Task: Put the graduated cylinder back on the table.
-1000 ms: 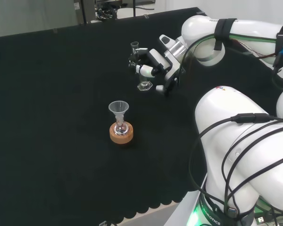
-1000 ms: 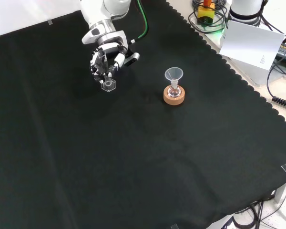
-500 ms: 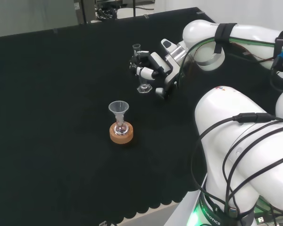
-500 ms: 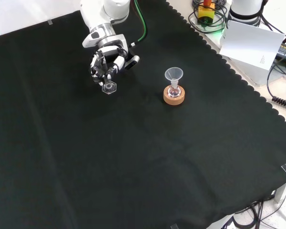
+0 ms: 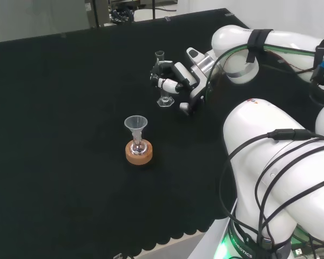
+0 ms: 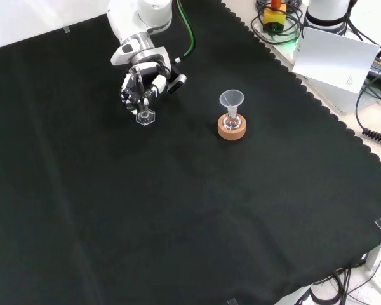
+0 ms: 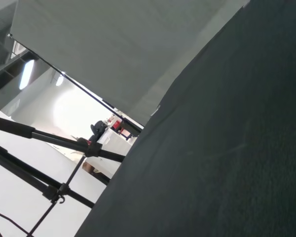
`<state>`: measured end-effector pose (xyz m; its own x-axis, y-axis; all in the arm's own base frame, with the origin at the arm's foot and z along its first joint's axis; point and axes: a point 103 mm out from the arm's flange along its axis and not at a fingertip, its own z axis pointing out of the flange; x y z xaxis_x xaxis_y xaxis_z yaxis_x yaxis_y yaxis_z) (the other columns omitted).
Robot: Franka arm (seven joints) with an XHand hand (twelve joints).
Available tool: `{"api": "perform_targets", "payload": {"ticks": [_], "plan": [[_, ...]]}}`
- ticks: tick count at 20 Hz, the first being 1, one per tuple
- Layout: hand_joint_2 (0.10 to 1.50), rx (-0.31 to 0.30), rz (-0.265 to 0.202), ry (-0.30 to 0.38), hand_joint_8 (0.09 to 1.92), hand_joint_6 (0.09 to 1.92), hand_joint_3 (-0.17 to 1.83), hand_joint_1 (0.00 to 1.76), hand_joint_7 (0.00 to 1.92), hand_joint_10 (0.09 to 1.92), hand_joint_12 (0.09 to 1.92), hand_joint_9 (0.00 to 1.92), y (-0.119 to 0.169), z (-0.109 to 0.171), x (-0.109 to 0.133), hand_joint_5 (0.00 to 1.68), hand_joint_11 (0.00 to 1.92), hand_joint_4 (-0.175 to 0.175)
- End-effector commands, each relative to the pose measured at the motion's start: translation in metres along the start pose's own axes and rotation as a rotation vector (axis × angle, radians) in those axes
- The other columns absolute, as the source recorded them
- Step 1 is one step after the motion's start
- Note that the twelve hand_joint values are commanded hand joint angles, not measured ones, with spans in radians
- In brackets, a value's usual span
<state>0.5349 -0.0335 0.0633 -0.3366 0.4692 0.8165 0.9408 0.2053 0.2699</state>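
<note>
Graduated cylinder (image 5: 162, 81) — one, hand (image 5: 175, 81) curled round it; one funnel (image 5: 135, 124).

A clear funnel (image 5: 135, 123) stood with its stem in the neck of a small round flask (image 5: 137, 146), and the flask sat upright in a cork ring (image 5: 139, 155) near the middle of the black cloth (image 5: 59, 135) that covered the worktop. In the front view the funnel (image 6: 231, 99), flask (image 6: 232, 122) and cork ring (image 6: 232, 130) stood together, right of the cloth's centre. Beyond the scalloped edge of the cloth (image 6: 178, 222), at the front view's upper right, lay a white sheet of paper (image 6: 333, 57) among black cables (image 6: 374, 101). In the wrist view, black tripod legs (image 7: 49, 163) stood beside the cloth (image 7: 227, 148).
</note>
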Motion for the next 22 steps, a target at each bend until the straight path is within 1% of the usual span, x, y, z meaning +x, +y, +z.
{"api": "perform_targets", "payload": {"ticks": [1, 2, 3, 4, 5, 6, 8, 10, 13, 17, 19, 22], "plan": [[1.20, -0.008, -0.004, 0.027, 0.68, 1.23, -0.01, 1.12, 0.85, 0.15, 0.94, 1.21, -0.003, -0.005, -0.001, 0.83, 1.01, -0.171], [1.19, -0.005, -0.003, 0.046, 0.68, 1.21, -0.01, 1.11, 0.84, 0.15, 0.96, 1.20, -0.003, -0.005, -0.001, 0.84, 1.00, -0.157], [1.18, -0.005, -0.004, 0.050, 0.67, 1.18, -0.01, 1.11, 0.83, 0.15, 0.98, 1.20, -0.005, -0.006, -0.002, 0.86, 0.98, -0.134], [1.18, -0.003, -0.006, 0.054, 0.66, 1.17, -0.01, 1.10, 0.81, 0.15, 1.00, 1.19, -0.005, -0.006, -0.002, 0.87, 0.95, -0.108], [1.17, 0.004, -0.008, 0.058, 0.66, 1.15, -0.01, 1.09, 0.79, 0.16, 1.03, 1.17, -0.006, -0.007, -0.002, 0.88, 0.91, -0.073], [1.15, 0.009, -0.009, 0.060, 0.65, 1.05, -0.02, 1.07, 0.77, 0.15, 1.06, 1.16, -0.006, -0.008, -0.002, 0.86, 0.87, -0.062], [1.13, 0.011, -0.008, 0.059, 0.64, 0.85, -0.11, 1.03, 0.75, 0.16, 1.10, 1.11, -0.006, -0.007, -0.003, 0.84, 0.80, -0.060], [1.12, 0.010, -0.007, 0.058, 0.63, 0.77, -0.16, 1.01, 0.73, 0.16, 1.13, 1.09, -0.006, -0.007, -0.003, 0.82, 0.75, -0.062], [1.09, 0.021, -0.007, 0.065, 0.62, 0.74, -0.17, 0.98, 0.71, 0.16, 1.15, 1.06, -0.006, -0.008, -0.004, 0.78, 0.71, -0.064], [1.02, 0.040, -0.001, 0.075, 0.65, 0.75, -0.17, 0.89, 0.61, 0.20, 1.25, 0.95, -0.003, -0.012, -0.003, 0.57, 0.55, -0.075], [0.99, 0.037, 0.000, 0.073, 0.68, 0.74, -0.17, 0.87, 0.55, 0.30, 1.28, 0.86, -0.002, -0.017, -0.003, 0.48, 0.49, -0.084], [0.98, 0.028, 0.000, 0.068, 0.71, 0.69, -0.17, 0.86, 0.47, 0.47, 1.31, 0.73, -0.002, -0.023, -0.003, 0.42, 0.42, -0.093]]}}
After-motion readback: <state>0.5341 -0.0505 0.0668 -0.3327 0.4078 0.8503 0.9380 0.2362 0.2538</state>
